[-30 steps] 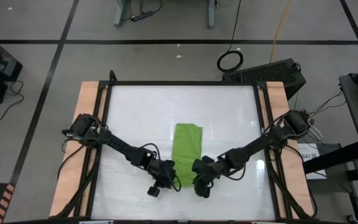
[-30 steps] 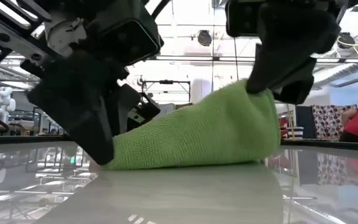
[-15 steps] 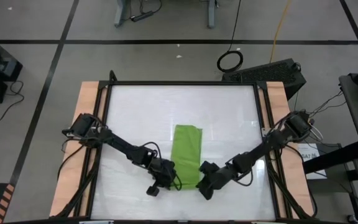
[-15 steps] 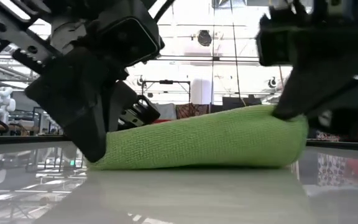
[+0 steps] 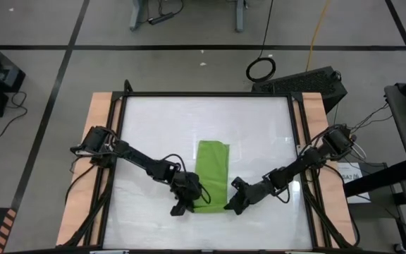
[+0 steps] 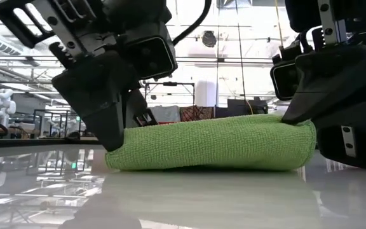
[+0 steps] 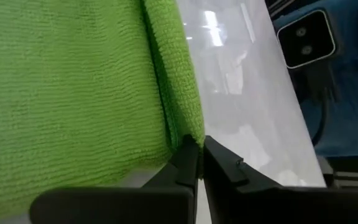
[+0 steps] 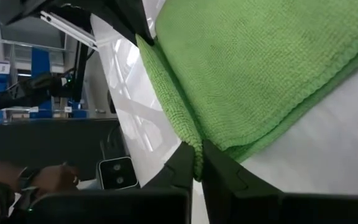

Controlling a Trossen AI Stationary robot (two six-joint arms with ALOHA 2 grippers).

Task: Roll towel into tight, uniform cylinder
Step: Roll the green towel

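Observation:
The lime-green towel (image 5: 212,169) lies as a long strip on the white table, running from the middle toward the near edge. Its near end (image 6: 211,143) rests on the table as a thick, rounded fold. My left gripper (image 5: 191,204) is shut on the near left corner. My right gripper (image 5: 231,205) is shut on the near right corner. Both sit low at the table top, one at each end of the fold in the low view. My left gripper pinches the towel's near left corner (image 7: 188,124) between its two fingertips (image 7: 186,163), slanting down from the table's left. The hem looks doubled there. The corner sits on or just above the table. My right gripper pinches the towel's near right corner (image 8: 188,134) between its two fingertips (image 8: 215,163), slanting down from the table's right. It holds the corner at the top of the fold (image 6: 300,124), with the cloth below it resting on the table.
Wooden rails (image 5: 99,141) and a black frame line the table's left and right sides. A small camera block (image 7: 306,38) stands at the near edge. Bare table lies beyond the towel's far end. A person's hand (image 8: 42,177) shows beyond the table.
My right gripper has gone down and toward the table's right edge with its corner. The near right corner, lifted high a second ago, has come down level with the left one, and the near fold has been drawn out wider and flatter along the table.

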